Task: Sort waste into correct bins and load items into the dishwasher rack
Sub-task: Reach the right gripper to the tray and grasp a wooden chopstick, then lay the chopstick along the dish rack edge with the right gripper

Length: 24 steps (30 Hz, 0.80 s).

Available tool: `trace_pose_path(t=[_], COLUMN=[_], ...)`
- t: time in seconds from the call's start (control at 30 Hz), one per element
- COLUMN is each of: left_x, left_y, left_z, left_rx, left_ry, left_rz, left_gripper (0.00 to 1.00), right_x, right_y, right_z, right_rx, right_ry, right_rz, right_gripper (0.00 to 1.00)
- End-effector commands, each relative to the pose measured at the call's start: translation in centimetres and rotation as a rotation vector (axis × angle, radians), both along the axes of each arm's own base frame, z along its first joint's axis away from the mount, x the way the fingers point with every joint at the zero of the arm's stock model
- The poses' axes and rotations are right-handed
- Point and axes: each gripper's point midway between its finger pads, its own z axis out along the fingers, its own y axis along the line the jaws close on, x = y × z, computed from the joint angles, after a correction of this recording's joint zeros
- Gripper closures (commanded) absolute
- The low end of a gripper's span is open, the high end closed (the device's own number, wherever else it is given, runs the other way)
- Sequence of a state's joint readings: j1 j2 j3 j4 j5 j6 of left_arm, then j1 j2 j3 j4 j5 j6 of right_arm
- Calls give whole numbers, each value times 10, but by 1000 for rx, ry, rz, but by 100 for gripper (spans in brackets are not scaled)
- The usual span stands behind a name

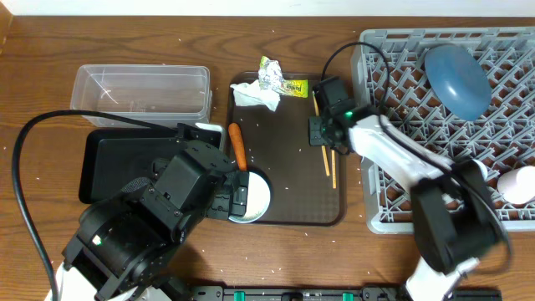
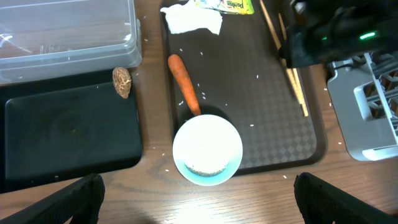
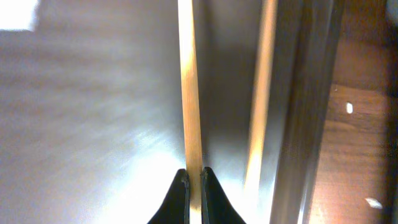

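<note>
My left hand point(image 1: 236, 198) is bulky and black, and a thick black cable point(image 1: 21, 167) runs from it. My right hand point(image 1: 321, 132) is black too, with a green light point(image 1: 347, 113) and a white arm point(image 1: 393, 155).

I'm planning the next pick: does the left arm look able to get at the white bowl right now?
Probably yes: the left gripper hangs open directly above the white bowl, with nothing covering it. Only the carrot stick ends right at its rim.

the wooden worktop point(image 1: 50, 58) carries a clear tub point(image 1: 85, 84), a black tray point(image 1: 113, 167) beside it, a brown serving tray point(image 1: 292, 188), a grey rack point(image 1: 393, 84) and scattered rice grains point(image 1: 178, 38).
</note>
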<state>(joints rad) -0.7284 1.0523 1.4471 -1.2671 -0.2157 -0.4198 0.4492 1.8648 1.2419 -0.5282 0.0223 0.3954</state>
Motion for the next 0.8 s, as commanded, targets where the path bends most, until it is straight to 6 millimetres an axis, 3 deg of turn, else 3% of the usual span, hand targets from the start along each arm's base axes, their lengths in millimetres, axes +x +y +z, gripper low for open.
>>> trace_pose_path(t=[0.0, 0.03, 0.13, 0.23, 0.3, 0.4, 0.6, 0.67, 0.77], left_x=[0, 0, 0, 0, 0, 0, 0, 0, 0], left_y=[2, 2, 2, 2, 2, 2, 2, 2, 2], left_z=[-2, -2, -2, -2, -2, -2, -2, -2, -2], left_rx=[2, 2, 2, 2, 2, 2, 3, 3, 3], left_ry=[6, 6, 6, 7, 6, 5, 6, 7, 7], left_rz=[11, 11, 11, 11, 11, 12, 12, 11, 11], left_gripper=[2, 2, 2, 2, 2, 2, 2, 2, 2], right_x=[-4, -8, -14, -14, -15, -12, -3, 0, 3], right_y=[8, -1, -31, -74, -100, -120, -132, -137, -128], right_z=[84, 104, 132, 139, 132, 110, 70, 69, 77], right_rx=[121, 115, 87, 3, -45, -78, -174, -206, -165], right_ry=[-145, -179, -225, -235, -206, -147, -68, -76, -102], right_rz=[112, 111, 59, -21, -83, -111, -103, -117, -99], right_gripper=[99, 99, 99, 99, 99, 99, 99, 72, 62])
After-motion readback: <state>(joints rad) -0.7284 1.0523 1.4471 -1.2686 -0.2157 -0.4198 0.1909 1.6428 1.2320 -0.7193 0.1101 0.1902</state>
